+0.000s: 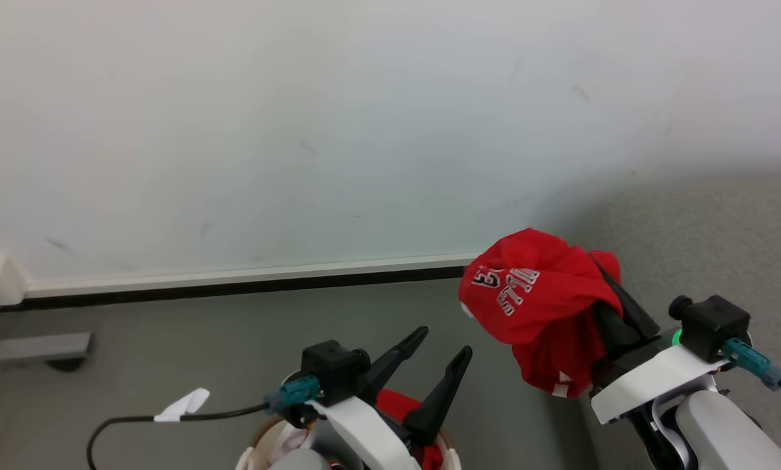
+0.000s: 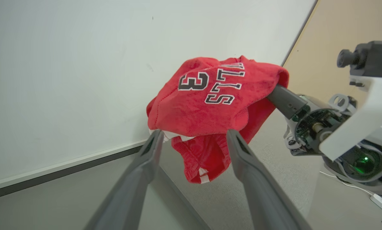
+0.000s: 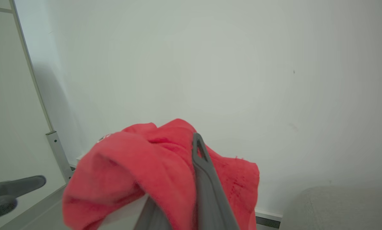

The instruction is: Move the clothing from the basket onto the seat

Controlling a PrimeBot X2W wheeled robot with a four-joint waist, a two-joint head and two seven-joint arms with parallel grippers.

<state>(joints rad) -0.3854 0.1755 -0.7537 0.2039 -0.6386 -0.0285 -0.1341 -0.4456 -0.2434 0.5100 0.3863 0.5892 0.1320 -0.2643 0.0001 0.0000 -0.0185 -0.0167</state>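
Step in hand, by judgement: carry from basket to seat.
- Right gripper was clamped shut on red jersey; cloth bunched and draped over fingers, hanging in air at 4 o'clock of head view, by seat's near edge.
- Left gripper was spread wide, empty, at 6 o'clock above basket; more red clothing inside.
- Seat lay at 3 o'clock.

Next move probably called for: swing right arm toward 3 o'clock until jersey hung fully over cushion, then open. Draped cloth might snag on fingers.

Basket on grey floor
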